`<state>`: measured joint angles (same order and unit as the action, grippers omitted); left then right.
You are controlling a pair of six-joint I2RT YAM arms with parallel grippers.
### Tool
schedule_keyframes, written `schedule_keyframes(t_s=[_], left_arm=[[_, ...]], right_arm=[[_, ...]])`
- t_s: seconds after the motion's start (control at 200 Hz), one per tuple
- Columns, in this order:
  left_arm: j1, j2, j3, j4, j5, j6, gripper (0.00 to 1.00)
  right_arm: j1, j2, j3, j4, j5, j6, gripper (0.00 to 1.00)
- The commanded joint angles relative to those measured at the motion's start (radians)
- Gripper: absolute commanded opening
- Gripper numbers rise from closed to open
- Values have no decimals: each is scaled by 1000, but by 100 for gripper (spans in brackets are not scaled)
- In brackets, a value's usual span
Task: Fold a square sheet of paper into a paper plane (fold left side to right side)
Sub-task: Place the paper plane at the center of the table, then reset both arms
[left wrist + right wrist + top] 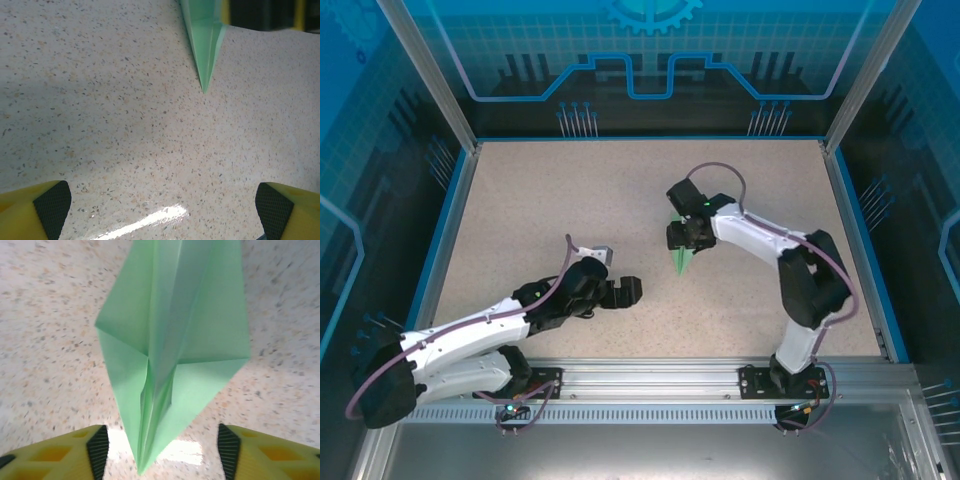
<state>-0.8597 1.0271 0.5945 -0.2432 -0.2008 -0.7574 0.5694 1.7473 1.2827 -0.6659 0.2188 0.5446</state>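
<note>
**Both jaws wide, green dart lying free on the table**

Jaws of the left gripper (626,290) stand wide apart and hold nothing; it hangs over bare table (540,220), well short of the paper. To its right lies the paper plane (170,340), a slim pale green wedge with a raised centre crease, its sharp tip pointing toward the near edge. The right gripper (162,450) hovers over the tip end, its jaws also wide, one pad on each side of the tip and neither touching it.

The shape looks done, so the step in hand is probably releasing the plane onto the table. To do that well, the right gripper should open clear of the paper, then draw away without catching it.

Open table lies on every side of the plane. The blue rim (450,230) is well away, so neither arm is crowded.
</note>
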Motion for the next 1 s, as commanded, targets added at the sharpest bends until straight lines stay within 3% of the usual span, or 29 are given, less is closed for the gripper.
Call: schedule_keyframes(t_s=[0.0,0.15,0.28,0.455,0.6,0.705,0.845,0.995], left_arm=[[44,-30,21,-23,16,-38,99],[143,-96,14,-54,8,-33,99],[225,-175,26,-120,-122,10,99],[252,-267,20,-103,-391,141,99],[260,-262,-36,41,-561,330,99],[287,-207,-88,176,-610,473,99],[363,-109,-135,305,-591,564,99],[422,-48,-169,470,-467,695,99]], right_arm=[[6,-156,-56,-30,29,-74,71],[-22,-370,-160,-18,73,-134,85],[-101,-574,-298,55,93,-186,99],[-286,-816,-539,227,132,-256,99],[-434,-935,-788,546,103,-409,99],[-492,-925,-933,811,59,-452,99],[-525,-774,-954,978,-1,-444,99],[-540,-605,-963,1191,-72,-493,99]])
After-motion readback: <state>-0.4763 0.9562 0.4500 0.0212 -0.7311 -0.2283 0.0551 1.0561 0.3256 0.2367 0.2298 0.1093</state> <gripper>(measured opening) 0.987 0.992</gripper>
